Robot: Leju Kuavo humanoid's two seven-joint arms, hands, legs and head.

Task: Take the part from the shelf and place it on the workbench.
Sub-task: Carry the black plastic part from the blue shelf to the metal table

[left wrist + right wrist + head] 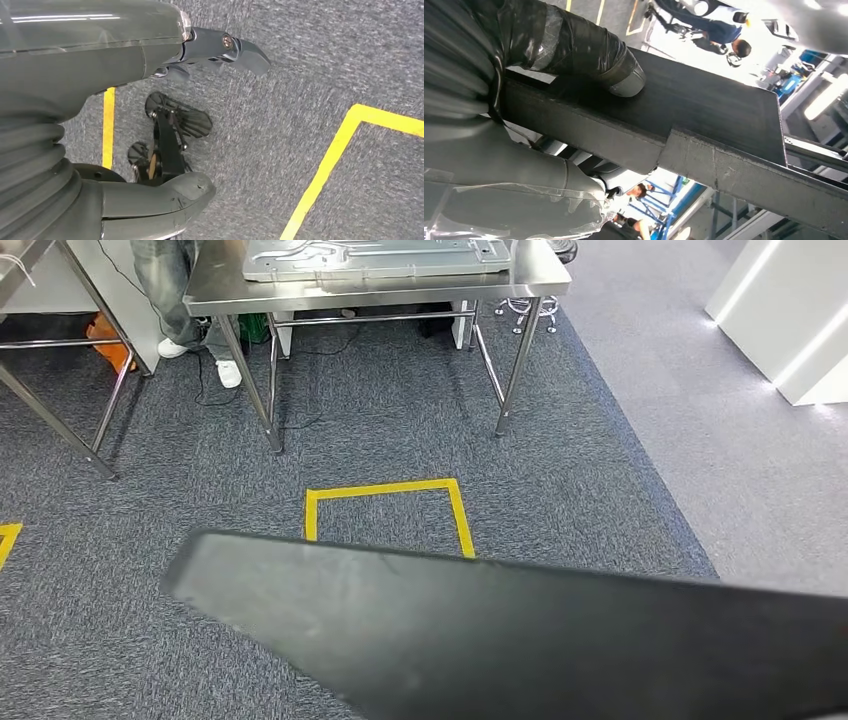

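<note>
The right hand [574, 65] grips the black part [520, 640]. The left hand [150, 75] hangs with fingers apart, holding nothing. The surface [380, 290] stands at 12 o'clock.

yellow tape square [388, 515] on grey carpet [600, 480], person's legs [180, 290].

The part [520, 640], a flat black slab, is lying clamped between the right hand's [524, 125] fingers [589, 55].

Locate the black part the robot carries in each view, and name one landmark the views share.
Head view: black part spans the lower frame, above the carpet.
Left wrist view: not in it.
Right wrist view: part runs diagonally, gripped by the right hand.
Shared landmark: yellow floor tape.
</note>
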